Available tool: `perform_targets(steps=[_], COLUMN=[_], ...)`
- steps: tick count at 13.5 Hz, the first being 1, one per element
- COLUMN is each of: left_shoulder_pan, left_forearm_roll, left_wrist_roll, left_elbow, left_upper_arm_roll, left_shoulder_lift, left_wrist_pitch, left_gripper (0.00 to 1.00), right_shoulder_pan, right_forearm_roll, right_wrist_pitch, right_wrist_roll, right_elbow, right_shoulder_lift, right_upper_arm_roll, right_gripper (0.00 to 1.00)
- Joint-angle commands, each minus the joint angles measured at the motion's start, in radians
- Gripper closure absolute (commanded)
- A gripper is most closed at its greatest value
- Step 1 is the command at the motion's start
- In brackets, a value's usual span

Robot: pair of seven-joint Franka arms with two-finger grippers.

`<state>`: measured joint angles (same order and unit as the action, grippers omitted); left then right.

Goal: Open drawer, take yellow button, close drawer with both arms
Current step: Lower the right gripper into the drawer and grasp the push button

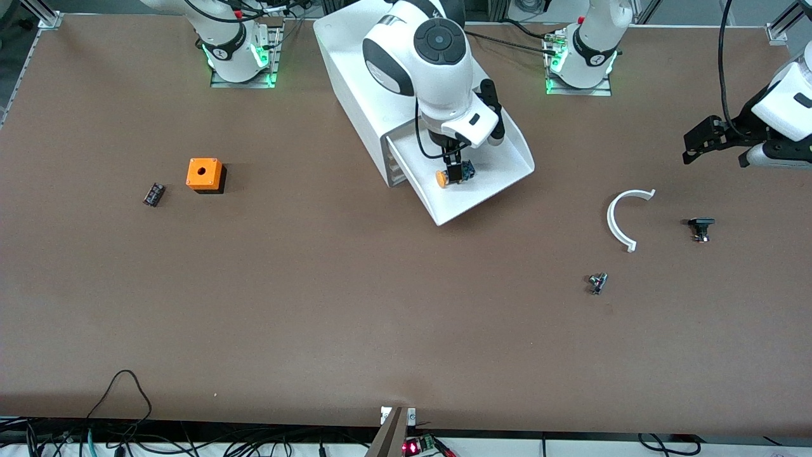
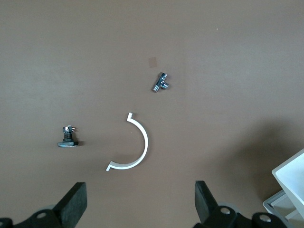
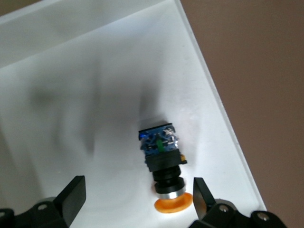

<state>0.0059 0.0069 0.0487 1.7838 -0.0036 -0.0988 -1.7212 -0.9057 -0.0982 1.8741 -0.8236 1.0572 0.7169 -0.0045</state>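
The white cabinet (image 1: 361, 70) stands at the back of the table with its top drawer (image 1: 501, 181) pulled out. The button (image 1: 454, 174), orange cap and black and blue body, lies on its side on the drawer floor; it also shows in the right wrist view (image 3: 163, 159). My right gripper (image 1: 453, 166) is open, just over the button inside the drawer (image 3: 95, 118), with the orange cap close to one of its fingers (image 3: 203, 197). My left gripper (image 1: 696, 141) is open and empty, held in the air over the left arm's end of the table.
An orange cube with a hole (image 1: 204, 174) and a small black part (image 1: 153, 194) lie toward the right arm's end. A white curved piece (image 1: 618, 219), a black part (image 1: 700, 227) and a small metal part (image 1: 597, 283) lie toward the left arm's end.
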Motion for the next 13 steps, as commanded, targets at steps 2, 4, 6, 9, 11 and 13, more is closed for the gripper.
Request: perform_targets(steps=[2, 4, 6, 9, 11, 13], left_shoulder_pan=[0.0, -0.001, -0.001, -0.003, -0.001, -0.001], left_forearm_roll=[-0.016, -0.012, -0.012, -0.012, -0.007, -0.007], left_wrist_roll=[0.003, 0.005, 0.004, 0.003, 0.008, 0.007], left_elbow=[-0.018, -0.023, -0.023, -0.023, -0.02, -0.02], left_upper_arm_roll=[0.001, 0.0, 0.0, 0.0, 0.002, 0.002], left_shoulder_lift=[0.002, 0.004, 0.004, 0.005, 0.017, 0.019], left_wrist_pitch=[0.009, 0.009, 0.009, 0.011, 0.011, 0.011], left_gripper=[0.0, 0.0, 0.0, 0.0, 0.0, 0.0], right_shoulder_pan=[-0.016, -0.016, -0.018, -0.047, -0.056, -0.056], right_forearm_roll=[0.011, 0.011, 0.011, 0.011, 0.009, 0.011], right_wrist_pitch=[0.043, 0.046, 0.051, 0.046, 0.046, 0.042], right_wrist_roll=[-0.011, -0.009, -0.011, -0.003, -0.003, -0.003], right_elbow=[-0.037, -0.037, -0.037, -0.037, -0.036, -0.036], right_shoulder_lift=[0.053, 0.056, 0.068, 0.075, 0.075, 0.069], right_upper_arm_roll=[-0.02, -0.018, -0.017, -0.038, -0.049, -0.049], right_gripper=[0.0, 0.0, 0.0, 0.13, 0.28, 0.49])
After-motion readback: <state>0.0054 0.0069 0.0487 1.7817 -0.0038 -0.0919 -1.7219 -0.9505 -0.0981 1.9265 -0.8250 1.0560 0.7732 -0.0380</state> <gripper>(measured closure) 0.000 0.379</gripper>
